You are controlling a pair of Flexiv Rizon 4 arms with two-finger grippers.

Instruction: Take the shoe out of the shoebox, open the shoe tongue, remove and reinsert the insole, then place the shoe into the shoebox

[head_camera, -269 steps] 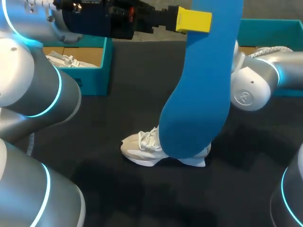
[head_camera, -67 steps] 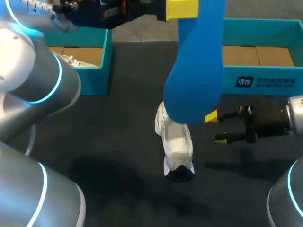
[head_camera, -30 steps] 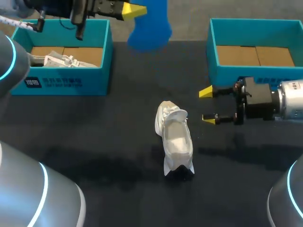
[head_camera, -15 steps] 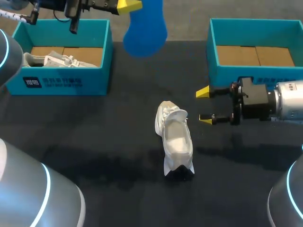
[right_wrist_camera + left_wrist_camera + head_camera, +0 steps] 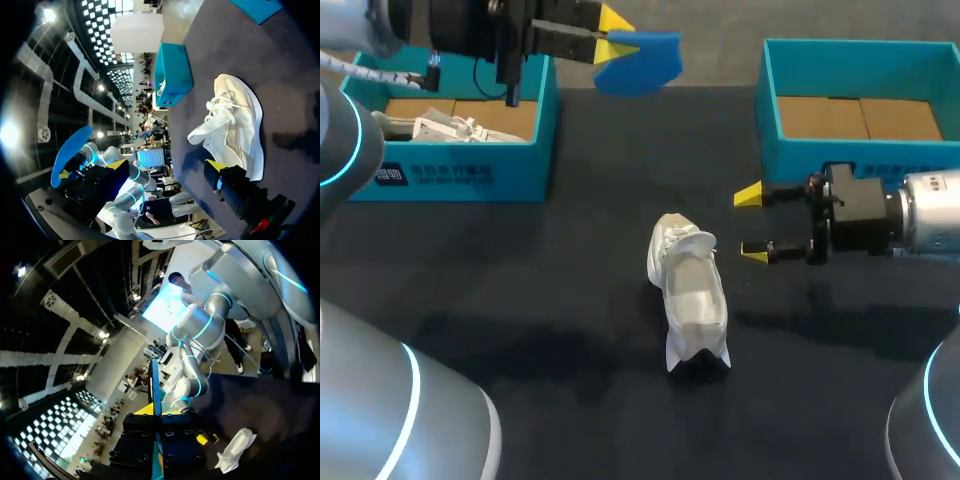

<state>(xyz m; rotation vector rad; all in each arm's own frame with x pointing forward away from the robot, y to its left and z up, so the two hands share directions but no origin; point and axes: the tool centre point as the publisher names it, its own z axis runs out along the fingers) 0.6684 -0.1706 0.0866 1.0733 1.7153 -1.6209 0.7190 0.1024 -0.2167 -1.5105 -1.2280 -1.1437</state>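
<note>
Left tool [image 5: 617,32] pinches the insole [image 5: 642,62], light and likely floppy, at eleven o'clock; right tool [image 5: 752,222] gapes empty at the shoe's [image 5: 690,300] three o'clock. Its firmer heel looks the best hold.

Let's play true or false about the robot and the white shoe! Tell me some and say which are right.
1. The white shoe lies on the table, outside both boxes. True.
2. The right gripper is squeezing the shoe. False: it is open, beside the shoe, not touching it.
3. The left gripper holds the blue insole up in the air. True.
4. The right shoebox has a shoe in it. False: only its cardboard bottom shows.
</note>
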